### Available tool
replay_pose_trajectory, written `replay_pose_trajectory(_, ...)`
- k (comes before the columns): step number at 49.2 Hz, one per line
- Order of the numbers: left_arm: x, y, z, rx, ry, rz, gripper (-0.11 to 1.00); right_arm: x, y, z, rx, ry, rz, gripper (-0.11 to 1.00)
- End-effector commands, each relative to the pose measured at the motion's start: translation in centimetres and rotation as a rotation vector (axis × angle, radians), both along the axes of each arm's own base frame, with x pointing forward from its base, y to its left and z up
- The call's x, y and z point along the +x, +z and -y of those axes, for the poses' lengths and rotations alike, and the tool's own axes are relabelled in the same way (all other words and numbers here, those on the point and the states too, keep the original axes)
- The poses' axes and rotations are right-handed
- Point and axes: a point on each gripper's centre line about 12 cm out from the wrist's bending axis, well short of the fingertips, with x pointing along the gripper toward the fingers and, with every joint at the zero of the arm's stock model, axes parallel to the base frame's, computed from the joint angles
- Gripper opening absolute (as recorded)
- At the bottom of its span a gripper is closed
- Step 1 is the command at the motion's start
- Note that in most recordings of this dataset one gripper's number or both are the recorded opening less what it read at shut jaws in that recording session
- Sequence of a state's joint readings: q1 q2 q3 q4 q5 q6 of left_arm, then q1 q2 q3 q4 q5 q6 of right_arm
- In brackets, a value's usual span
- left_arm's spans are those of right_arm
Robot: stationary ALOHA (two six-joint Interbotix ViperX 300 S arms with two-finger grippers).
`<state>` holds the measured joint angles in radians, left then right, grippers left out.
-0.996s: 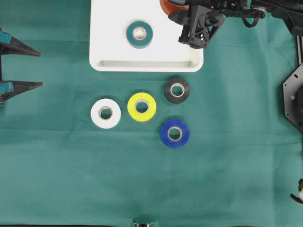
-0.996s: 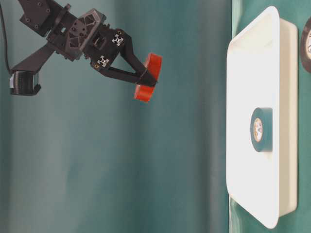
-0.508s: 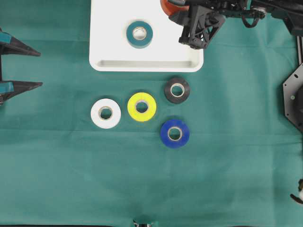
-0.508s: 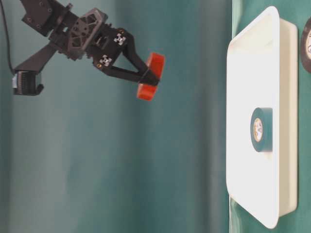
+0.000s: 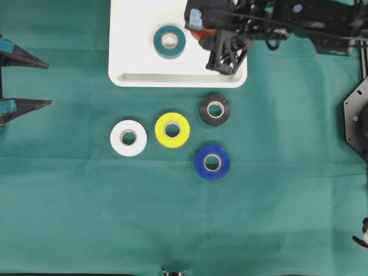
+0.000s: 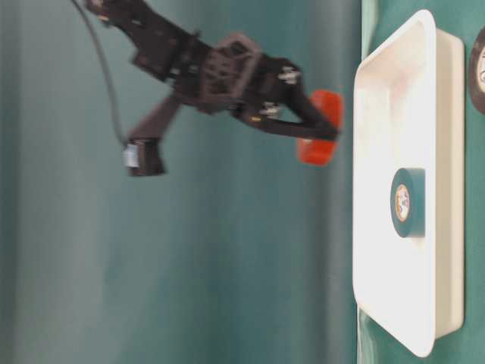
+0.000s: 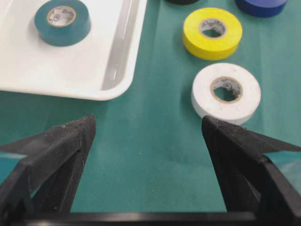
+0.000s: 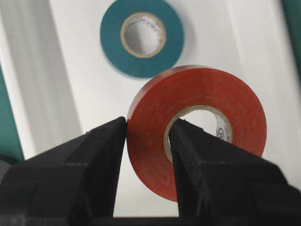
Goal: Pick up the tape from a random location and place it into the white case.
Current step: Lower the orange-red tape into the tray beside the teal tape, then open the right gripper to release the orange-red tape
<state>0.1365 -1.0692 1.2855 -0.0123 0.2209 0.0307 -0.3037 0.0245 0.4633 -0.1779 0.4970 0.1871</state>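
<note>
"Where's the red tape (image 8: 195, 132) now?"

"Above the white case (image 5: 135, 49), at three o'clock of the teal roll (image 5: 169, 41). My right end effector (image 8: 146, 150) is clenched across its wall: light, stiff, slightly slick."

Both arms are basically all matte black plastic. The right gripper (image 6: 324, 136) sits on a skeleton-style bracket with triangular cutouts and a few small silver screws, plus a thin black cable looping off the back and a little boxy camera hanging underneath. The left gripper (image 7: 148, 141) has chunky wedge-shaped black fingers (image 7: 56, 146) with a grainy texture and teal tape strips on them.
</note>
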Motion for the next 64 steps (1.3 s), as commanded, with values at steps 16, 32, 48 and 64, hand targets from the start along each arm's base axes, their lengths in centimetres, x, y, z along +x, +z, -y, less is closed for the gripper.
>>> replay_pose_trajectory(16, 0.2, 0.3, -0.1, -0.001, 0.003, 0.005, 0.99, 1.1, -6.0, 0.3, 0.029, 0.010, -0.049, 0.34)
replay_pose_trajectory(32, 0.2, 0.3, -0.1, -0.001, 0.007, 0.005, 0.99, 0.9, -7.9, 0.8, 0.044, -0.002, -0.092, 0.33)
replay_pose_trajectory(48, 0.2, 0.2, -0.1, -0.001, 0.007, 0.003, 0.99, 1.0, -7.8, 1.0, 0.043, -0.007, -0.091, 0.33)
replay_pose_trajectory(64, 0.2, 0.2, -0.1, 0.000, 0.006, 0.003, 0.99, 1.1, -6.2, 1.1, 0.026, -0.002, -0.058, 0.79)
